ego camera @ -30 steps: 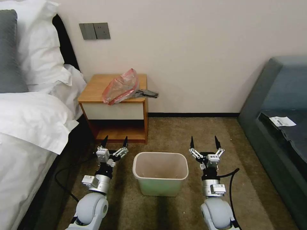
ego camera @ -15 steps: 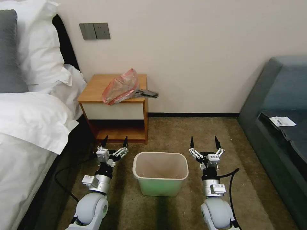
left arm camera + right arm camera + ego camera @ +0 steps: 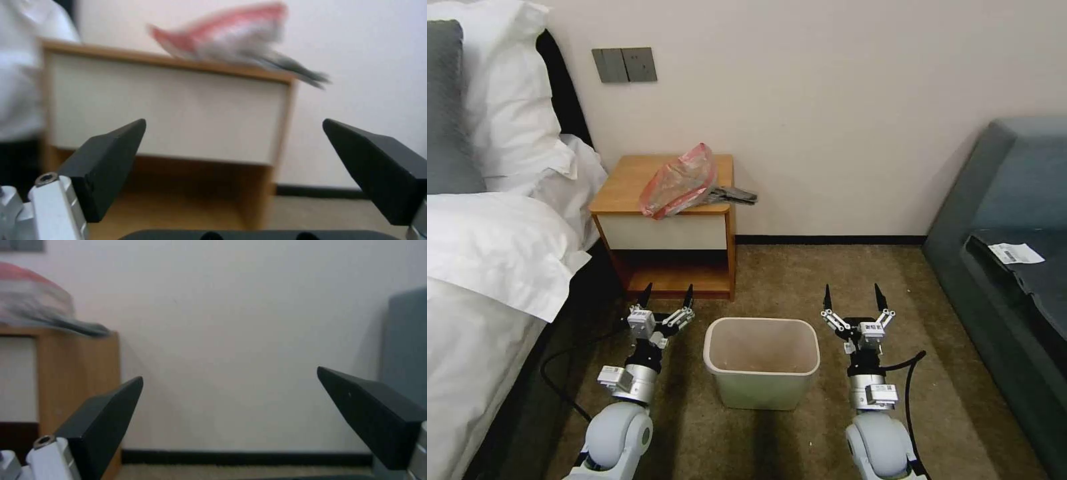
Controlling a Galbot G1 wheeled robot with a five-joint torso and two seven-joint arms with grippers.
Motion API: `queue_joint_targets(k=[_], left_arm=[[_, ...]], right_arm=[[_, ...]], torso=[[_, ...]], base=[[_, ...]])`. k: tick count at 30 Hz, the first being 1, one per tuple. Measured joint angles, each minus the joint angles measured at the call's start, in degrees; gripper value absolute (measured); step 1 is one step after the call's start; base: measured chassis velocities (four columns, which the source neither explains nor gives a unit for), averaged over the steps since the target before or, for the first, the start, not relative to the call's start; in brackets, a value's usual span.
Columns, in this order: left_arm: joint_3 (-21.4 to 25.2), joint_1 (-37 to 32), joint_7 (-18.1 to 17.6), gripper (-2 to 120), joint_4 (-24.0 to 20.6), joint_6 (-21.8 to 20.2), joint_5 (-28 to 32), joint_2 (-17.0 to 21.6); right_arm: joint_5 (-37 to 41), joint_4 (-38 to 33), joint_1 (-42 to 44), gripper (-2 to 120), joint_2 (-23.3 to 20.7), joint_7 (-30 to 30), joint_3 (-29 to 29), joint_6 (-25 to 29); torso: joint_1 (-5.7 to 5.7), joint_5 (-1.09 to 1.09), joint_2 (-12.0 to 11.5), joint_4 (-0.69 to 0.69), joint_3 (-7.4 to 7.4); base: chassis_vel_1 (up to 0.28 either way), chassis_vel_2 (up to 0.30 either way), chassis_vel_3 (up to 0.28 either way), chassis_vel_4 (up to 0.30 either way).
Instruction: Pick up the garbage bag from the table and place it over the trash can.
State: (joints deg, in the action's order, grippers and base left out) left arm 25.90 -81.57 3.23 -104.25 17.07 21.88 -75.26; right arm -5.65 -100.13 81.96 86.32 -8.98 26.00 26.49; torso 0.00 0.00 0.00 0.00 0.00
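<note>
Honestly, nothing has shifted between the earlier pictures and this one: our arms, the bag and the bin all sit exactly where they were, so we judge the task has not started and the first reach is yet to come.

Our left gripper (image 3: 667, 296) hangs low over the carpet, just in front of the counter's open lower shelf, its fingers (image 3: 106, 166) spread wide and holding nothing. Our right gripper (image 3: 854, 297) waits at the same height on the far side of the trash can (image 3: 762, 387), fingers likewise apart and empty. The trash can stands on the floor between the two arms, unlined.

The garbage bag (image 3: 679, 181) lies crumpled on the counter (image 3: 620, 190), toward its right front edge, with a dark tail of plastic poking out past the right side. It is well apart from both grippers and higher than they are, so we expect an arm must rise to reach it.

As for writing, a white slip (image 3: 1015, 253) lies on the grey sofa (image 3: 1007, 180) at right, bearing what looks like a barcode; we cannot read its print. We make out no brand on the bin or bag.
</note>
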Motion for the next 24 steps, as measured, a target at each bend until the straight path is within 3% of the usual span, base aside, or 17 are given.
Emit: queue_joint_targets(k=[1,2,3,4,5,7,12,16,21,24], left_arm=[[0.0,0.0,0.0,99,0.0,0.0,0.0,0.0],[1.7,0.3,-0.5,99,0.1,0.0,-0.2,0.3],[1.3,0.2,-0.4,99,0.1,-0.1,-0.2,0.2],[4.9,0.9,-1.4,100,0.5,-0.2,-0.9,0.7],[4.9,0.9,-1.4,100,0.5,-0.2,-0.9,0.7],[9.6,1.8,-3.1,100,1.2,-0.4,-1.9,1.4],[17.0,2.8,-4.7,100,0.9,-1.5,-0.8,2.9],[17.6,2.7,-2.2,100,-0.1,-1.7,1.0,3.3],[15.2,1.6,3.9,100,-2.0,-1.2,4.8,3.5],[14.1,1.3,5.1,100,-2.5,-1.2,5.1,3.4]], right_arm=[[0.0,0.0,0.0,100,0.0,0.0,0.0,0.0],[2.1,-1.8,0.3,100,1.2,4.8,3.9,-4.1],[2.6,-2.2,0.4,100,1.5,6.0,4.7,-5.0],[3.6,-3.0,0.6,100,2.0,8.3,6.1,-6.8],[3.6,-3.0,0.6,100,2.0,8.3,6.1,-6.8],[5.0,-4.2,1.3,100,1.8,10.9,5.6,-7.4],[5.4,-5.0,1.2,100,1.3,11.9,5.2,-7.6],[5.9,-5.2,0.9,100,1.1,12.5,4.9,-6.9],[6.3,-5.8,0.5,100,1.2,12.7,4.4,-5.8],[6.2,-6.0,0.5,100,1.1,12.7,4.3,-5.7]], torso=[[0.0,0.0,0.0,0.0,0.0],[0.0,0.08,0.0,0.01,0.0],[0.0,0.03,0.0,0.0,0.0],[0.0,0.07,0.0,-0.02,0.0],[0.0,0.07,0.0,-0.02,0.0],[0.01,-0.06,0.0,0.01,0.01],[0.0,-0.01,0.0,0.02,0.01],[0.0,-0.02,0.0,0.01,0.0],[0.0,-0.01,0.0,0.0,0.0],[0.0,0.01,0.0,0.0,0.0]], base=[[0.0,0.0,0.0,0.0],[0.0,0.0,0.0,0.0],[0.0,0.0,0.0,0.0],[0.0,0.0,0.0,0.0],[0.0,0.0,0.0,0.0],[0.0,0.0,0.0,0.0],[0.0,0.0,0.0,0.0],[0.0,0.0,0.0,0.0],[0.0,0.0,0.0,0.0],[0.0,0.0,0.0,0.0]])
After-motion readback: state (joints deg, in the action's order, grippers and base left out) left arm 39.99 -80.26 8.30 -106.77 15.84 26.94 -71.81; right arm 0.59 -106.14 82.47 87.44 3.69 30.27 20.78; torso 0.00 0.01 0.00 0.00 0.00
